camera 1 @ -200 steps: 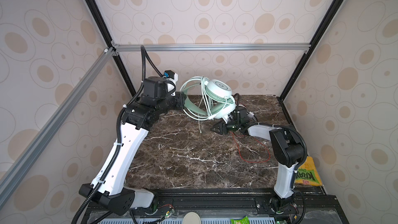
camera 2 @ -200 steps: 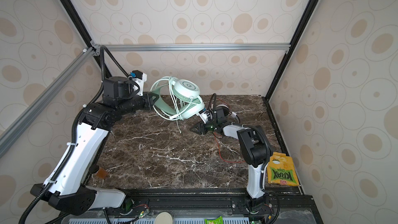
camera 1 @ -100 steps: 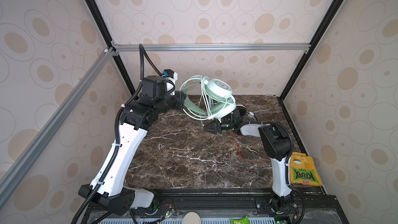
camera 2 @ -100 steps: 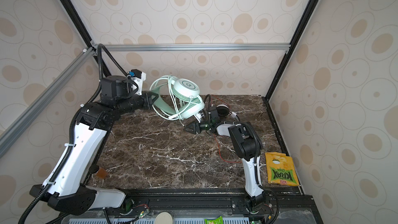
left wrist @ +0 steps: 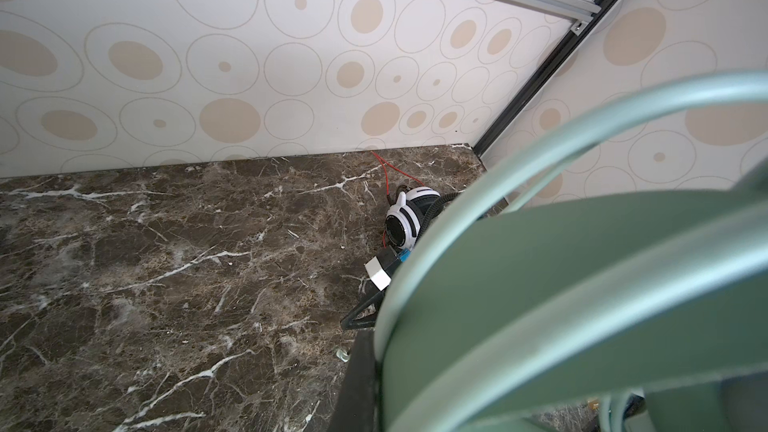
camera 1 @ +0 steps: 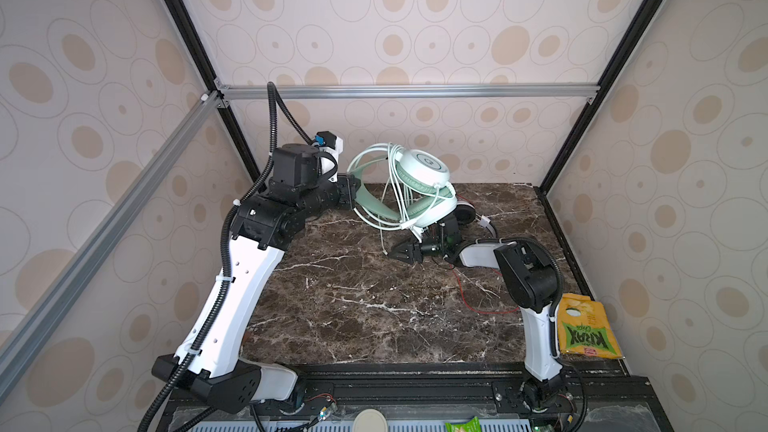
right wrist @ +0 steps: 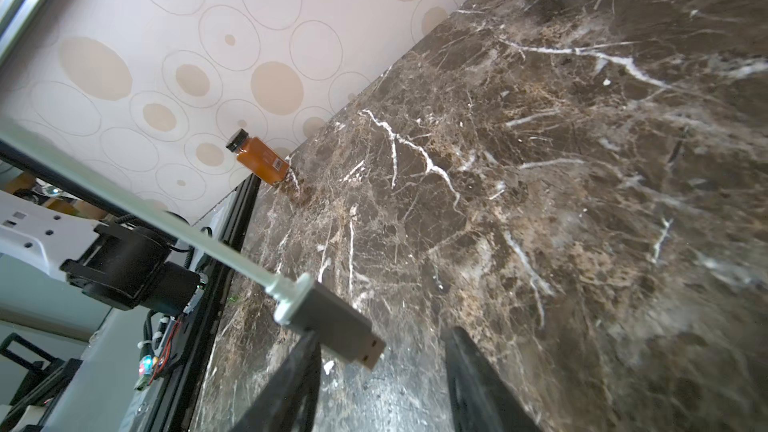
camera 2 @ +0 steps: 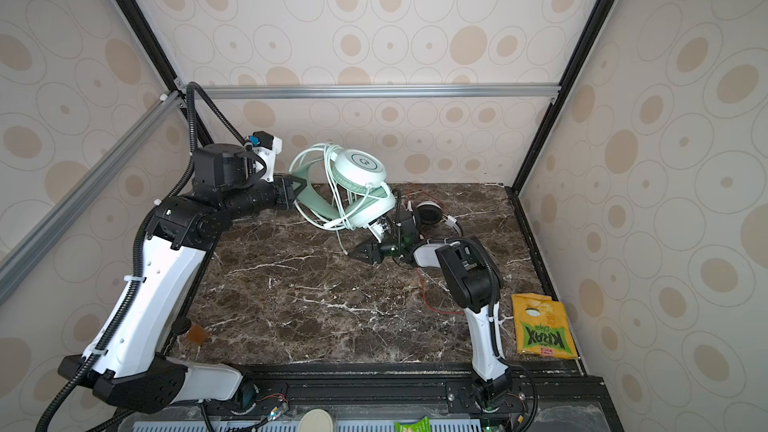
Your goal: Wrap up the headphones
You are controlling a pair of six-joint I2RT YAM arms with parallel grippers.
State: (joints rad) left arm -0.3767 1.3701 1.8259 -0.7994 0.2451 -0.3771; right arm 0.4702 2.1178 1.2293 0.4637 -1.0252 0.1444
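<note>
The mint headset [camera 1: 422,168] hangs clear of the tabletop [camera 1: 353,309] near its 12 o'clock edge. The left jaws are clamped shut on its green headband [camera 1: 369,201], at the headset's 9 o'clock in both top views. In the left wrist view the band [left wrist: 582,284] fills the near field.

Its pale cable [camera 1: 392,201] is looped several times round band and cups. The loose end drops toward 6 o'clock and ends in a grey USB plug [right wrist: 332,322].

The right jaws sit low over the tabletop at the headset's 6 o'clock, pointing toward 9 o'clock; they stand apart and grip nothing. In the right wrist view the plug hangs just in front of them, crossing the tip of one finger; whether it touches I cannot tell.

The white headset [camera 1: 465,213] lies on the tabletop at about 1 o'clock, just behind the right arm [camera 1: 525,280] and apart from both jaws. Its red cable [left wrist: 385,178] trails loose over the marble.
</note>
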